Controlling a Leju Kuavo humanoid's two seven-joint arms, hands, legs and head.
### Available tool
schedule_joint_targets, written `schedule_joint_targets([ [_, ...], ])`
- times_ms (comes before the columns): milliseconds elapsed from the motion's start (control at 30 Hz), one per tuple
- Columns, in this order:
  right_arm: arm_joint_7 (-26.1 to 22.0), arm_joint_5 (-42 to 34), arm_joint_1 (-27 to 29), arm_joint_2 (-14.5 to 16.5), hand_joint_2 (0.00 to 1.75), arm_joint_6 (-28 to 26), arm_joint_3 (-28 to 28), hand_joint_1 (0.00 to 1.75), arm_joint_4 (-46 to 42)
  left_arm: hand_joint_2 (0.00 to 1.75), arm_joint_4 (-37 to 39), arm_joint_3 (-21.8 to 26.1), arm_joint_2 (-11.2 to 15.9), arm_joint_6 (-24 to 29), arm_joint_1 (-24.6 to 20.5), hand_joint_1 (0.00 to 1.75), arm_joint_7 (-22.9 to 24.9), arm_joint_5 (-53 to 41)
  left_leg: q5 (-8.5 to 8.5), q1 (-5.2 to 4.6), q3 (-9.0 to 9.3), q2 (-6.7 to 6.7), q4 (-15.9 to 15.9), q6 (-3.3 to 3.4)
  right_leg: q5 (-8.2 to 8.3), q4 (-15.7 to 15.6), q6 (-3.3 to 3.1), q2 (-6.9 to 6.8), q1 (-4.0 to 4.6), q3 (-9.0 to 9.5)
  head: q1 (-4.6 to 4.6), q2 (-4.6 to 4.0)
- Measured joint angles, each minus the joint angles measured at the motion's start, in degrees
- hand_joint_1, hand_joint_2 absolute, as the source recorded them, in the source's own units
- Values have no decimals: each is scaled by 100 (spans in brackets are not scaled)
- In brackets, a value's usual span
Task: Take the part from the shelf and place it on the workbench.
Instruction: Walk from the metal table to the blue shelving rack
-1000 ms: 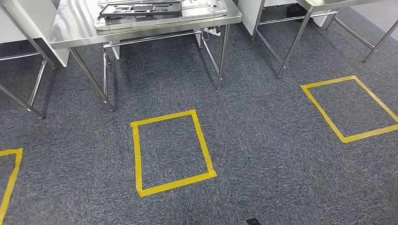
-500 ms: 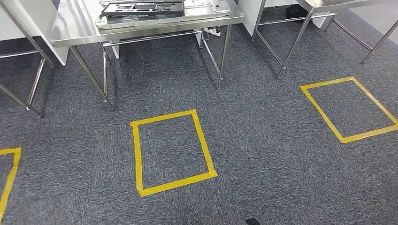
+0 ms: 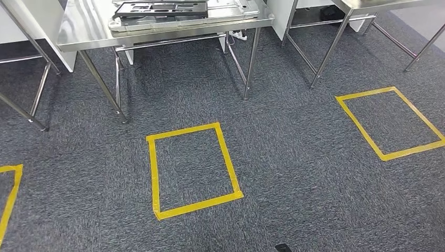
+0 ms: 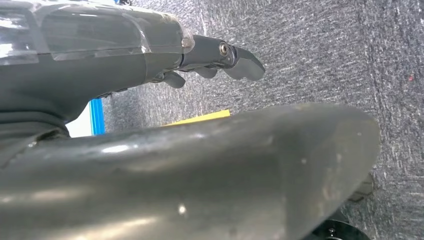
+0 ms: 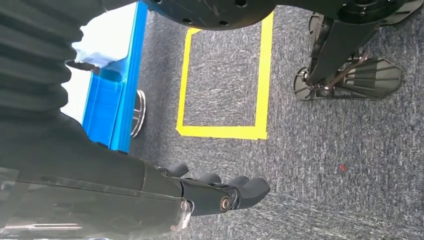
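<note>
A steel workbench (image 3: 84,32) stands ahead at the top of the head view. On it lies a flat black frame part (image 3: 157,7) on top of silver metal panels (image 3: 231,11). My left hand (image 4: 215,57) hangs above the grey carpet, fingers stretched out and apart, holding nothing. My right hand (image 5: 215,192) also hangs over the carpet with its fingers extended and nothing in them.
Yellow tape squares mark the carpet in front of me (image 3: 191,170) and to the right (image 3: 393,122). A second steel table (image 3: 336,31) stands at the back right, and more table legs (image 3: 36,100) at the left. A blue wheeled crate (image 5: 112,95) is near my right side.
The picture has shifted slightly: the workbench top and the parts on it sit a little higher in view. Nothing on the floor has moved.
</note>
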Motion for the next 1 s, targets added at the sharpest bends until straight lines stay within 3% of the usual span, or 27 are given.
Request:
schedule_joint_targets([
  [100, -4, 0, -7, -2, 0, -1, 0, 0, 0, 0, 0, 0, -11, 3, -1, 0, -1, 5, 3, 11, 7, 0, -17, 61, -12, -10, 58, 0, -6, 17, -3, 0],
  [167, -5, -1, -12, -6, 0, -2, 0, 0, 0, 0, 0, 0, -22, 8, -3, 0, -2, 5, 32, 43, 46, 5, -81, 110, -151, 179, 98, 2, -8, -54, 20, 0],
  [267, -7, -1, -7, -11, 0, -2, 0, 0, 0, 0, 0, 0, -51, 8, 0, 0, -4, 7, 32, 51, 74, 10, -103, 142, -652, 1256, 130, 4, -19, -588, 98, 0],
  [300, -7, 0, 0, -13, 0, -2, 0, 0, 1, 0, 0, 0, -58, 7, 4, 0, -4, 7, 26, 48, 80, 7, -102, 145, -730, 1559, 134, 5, -20, -757, 113, 0],
  [333, -7, 0, 5, -15, 0, -2, 0, 0, 2, 0, 1, 0, -61, 7, 7, 0, -4, 7, 18, 46, 89, 1, -100, 145, -690, 1670, 132, 5, -20, -841, 120, 0],
  [367, -7, 0, 8, -16, 0, -2, 0, 0, 3, 0, 1, 0, -64, 7, 9, 0, -4, 7, 7, 45, 106, -4, -99, 138, -530, 1546, 122, 4, -20, -815, 132, 0],
  [433, -7, -1, 6, -22, 0, -2, 0, 0, 4, 0, 1, 0, -74, 7, 9, 0, -4, 7, -24, 42, 152, -6, -98, 105, -65, 835, 81, -19, -15, -535, 163, 0],
  [500, -8, -1, -11, -27, 0, -1, 0, 0, 3, 0, 0, 0, -85, 7, 8, 0, -4, 7, -58, 21, 169, 14, -81, 51, 167, 235, 25, -50, 7, -286, 194, 0],
  [600, -9, -14, -23, -28, 0, -2, 0, 0, 3, 0, 0, 0, -89, 8, 10, 0, -5, 9, -86, 15, 161, 99, -85, -35, 156, 91, -63, -6, 28, -245, 181, 0],
  [667, -15, -37, -8, -28, 0, -2, 0, 0, 4, 0, 0, 1, -89, 14, 2, 0, -8, 9, -226, 24, 107, 83, 70, -99, 185, 39, -132, 45, 9, -226, 146, 0],
  [800, -31, -63, -4, -32, 0, -4, -2, 0, 7, 0, 0, 2, -90, 25, 6, 0, -13, 14, -859, 62, -544, -15, 1402, -175, 202, 3, -193, 159, -2, -215, 7, 0],
  [833, -33, -68, 0, -32, 0, -4, -2, 0, 7, 0, 0, 2, -91, 25, 11, 0, -13, 15, -860, 71, -646, -19, 1565, -184, 195, 10, -191, 200, -2, -214, -5, 0],
  [867, -36, -73, 2, -31, 0, -4, -2, 0, 7, 0, 0, 2, -92, 25, 14, 0, -14, 16, -741, 81, -645, -30, 1510, -191, 187, 22, -181, 252, -7, -212, -10, 0],
  [933, -43, -87, 1, -28, 0, -3, -2, 0, 7, 0, 0, 2, -93, 26, 13, 0, -15, 16, -307, 120, -379, -187, 877, -202, 156, 67, -137, 367, -26, -213, -20, 0],
  [1000, -49, -100, -14, -29, 0, -7, -4, 0, 8, 0, 0, 2, -93, 27, 15, 0, -20, 20, -84, 171, -99, -490, 281, -195, 111, 148, -58, 485, -35, -254, -47, 0],
])
